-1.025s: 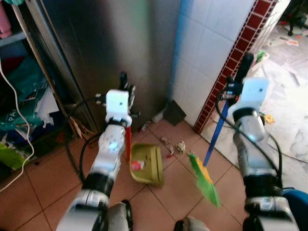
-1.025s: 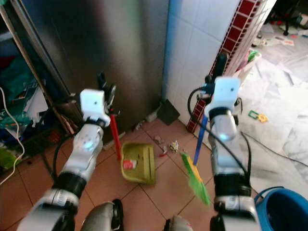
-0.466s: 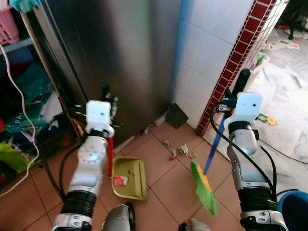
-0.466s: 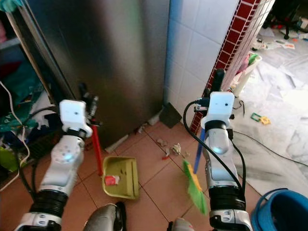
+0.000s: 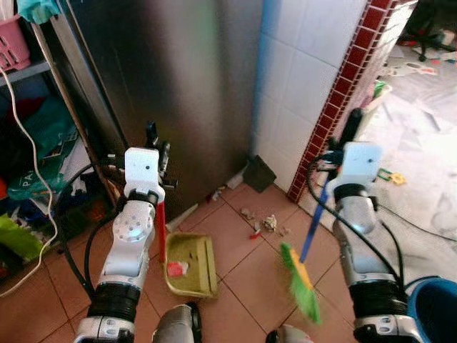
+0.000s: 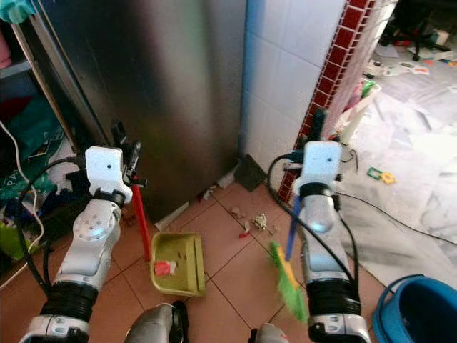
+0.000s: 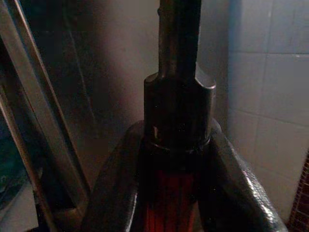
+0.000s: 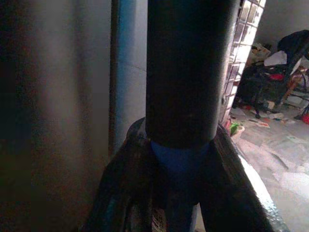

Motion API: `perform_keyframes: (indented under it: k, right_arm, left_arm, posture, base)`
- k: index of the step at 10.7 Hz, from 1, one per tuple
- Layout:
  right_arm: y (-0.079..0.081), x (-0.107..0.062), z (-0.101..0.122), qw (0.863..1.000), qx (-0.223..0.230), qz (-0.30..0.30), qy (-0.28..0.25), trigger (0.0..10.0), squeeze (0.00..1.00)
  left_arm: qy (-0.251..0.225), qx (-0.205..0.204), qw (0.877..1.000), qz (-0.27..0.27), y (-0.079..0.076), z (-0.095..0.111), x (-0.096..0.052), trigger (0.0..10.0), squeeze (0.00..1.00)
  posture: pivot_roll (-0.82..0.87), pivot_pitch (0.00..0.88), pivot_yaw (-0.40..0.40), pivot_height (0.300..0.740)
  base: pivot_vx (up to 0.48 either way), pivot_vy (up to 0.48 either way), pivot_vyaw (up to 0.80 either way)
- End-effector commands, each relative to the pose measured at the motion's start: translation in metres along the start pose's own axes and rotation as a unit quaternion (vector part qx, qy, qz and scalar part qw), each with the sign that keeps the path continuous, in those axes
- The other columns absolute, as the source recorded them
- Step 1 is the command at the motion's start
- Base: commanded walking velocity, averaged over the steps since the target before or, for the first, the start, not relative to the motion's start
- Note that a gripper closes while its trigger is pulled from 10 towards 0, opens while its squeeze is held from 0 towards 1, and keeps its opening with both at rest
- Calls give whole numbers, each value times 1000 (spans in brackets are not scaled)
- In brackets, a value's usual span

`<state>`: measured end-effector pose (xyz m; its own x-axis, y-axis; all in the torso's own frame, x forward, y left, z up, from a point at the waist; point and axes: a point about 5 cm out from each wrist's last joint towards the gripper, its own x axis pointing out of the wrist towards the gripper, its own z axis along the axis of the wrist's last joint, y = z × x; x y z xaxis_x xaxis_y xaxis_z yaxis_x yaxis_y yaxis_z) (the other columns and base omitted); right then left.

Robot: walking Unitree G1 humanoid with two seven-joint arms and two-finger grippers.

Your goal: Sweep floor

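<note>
My left gripper [image 5: 153,139] is shut on the black top of a red handle [image 7: 175,193] that runs down to an olive-green dustpan [image 5: 191,266] on the tiled floor. A red scrap [image 5: 174,269] lies in the pan. My right gripper [image 5: 348,134] is shut on the black grip of a blue broom handle [image 5: 314,225]. The broom's green bristles [image 5: 300,284] look blurred, to the right of the pan. A small pile of litter [image 5: 268,223] lies on the floor between pan and broom, nearer the wall.
A steel cabinet front [image 5: 178,86] and a white tiled wall [image 5: 314,64] with a red brick edge [image 5: 343,96] stand ahead. A dark flat object [image 5: 258,171] leans at the corner. Cluttered shelves [image 5: 36,164] are left, a blue bucket [image 5: 437,307] right, with papers beyond.
The view has shifted as the camera moved. Both grippers keep their holds. The dustpan now sits closer in front of me, and the broom head has stayed to its right.
</note>
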<state>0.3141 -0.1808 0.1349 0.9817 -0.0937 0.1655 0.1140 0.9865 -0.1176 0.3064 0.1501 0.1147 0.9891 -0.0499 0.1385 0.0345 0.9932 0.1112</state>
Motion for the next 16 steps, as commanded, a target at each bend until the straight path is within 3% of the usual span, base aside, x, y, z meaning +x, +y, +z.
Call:
perform_keyframes:
  k: [1, 3, 5, 9, 12, 14, 16]
  right_arm:
    - [-3, 3, 4, 1000, 4, -1, -3, 10000, 0]
    - [2, 1, 6, 997, -15, 70, -7, 10000, 0]
    - [7, -8, 0, 994, -26, 109, 7, 10000, 0]
    - [14, -8, 3, 999, 10, 31, -4, 10000, 0]
    - [2, -12, 2, 1000, 9, 9, 6, 10000, 0]
    - [-4, -7, 8, 1000, 5, -6, -2, 10000, 0]
    - [-3, -10, 5, 1000, 8, -6, 3, 10000, 0]
  left_arm:
    - [-37, -2, 999, -2, -2, 16, 4, 10000, 0]
    - [-24, -1, 999, -31, -12, 10, -1, 10000, 0]
    - [-11, -8, 999, -33, -10, 4, -5, 10000, 0]
    - [-12, -30, 999, -17, -10, 9, -10, 10000, 0]
    - [-5, -45, 998, -41, -21, 12, -10, 10000, 0]
    - [-10, -54, 998, -31, -19, 17, -4, 10000, 0]
    - [-2, -53, 998, -30, -15, 13, -11, 10000, 0]
  posture:
    - [-79, 0, 36, 740]
    - [-112, 0, 58, 740]
    - [-117, 0, 35, 740]
    - [-80, 0, -15, 740]
    - [-116, 0, -12, 740]
    - [-110, 0, -26, 740]
    - [-95, 0, -20, 740]
  base:
    - [0, 0, -800]
    - [0, 0, -400]
    - [0, 0, 0]
    - [0, 0, -373]
    - [0, 0, 0]
    - [0, 0, 0]
    - [0, 0, 0]
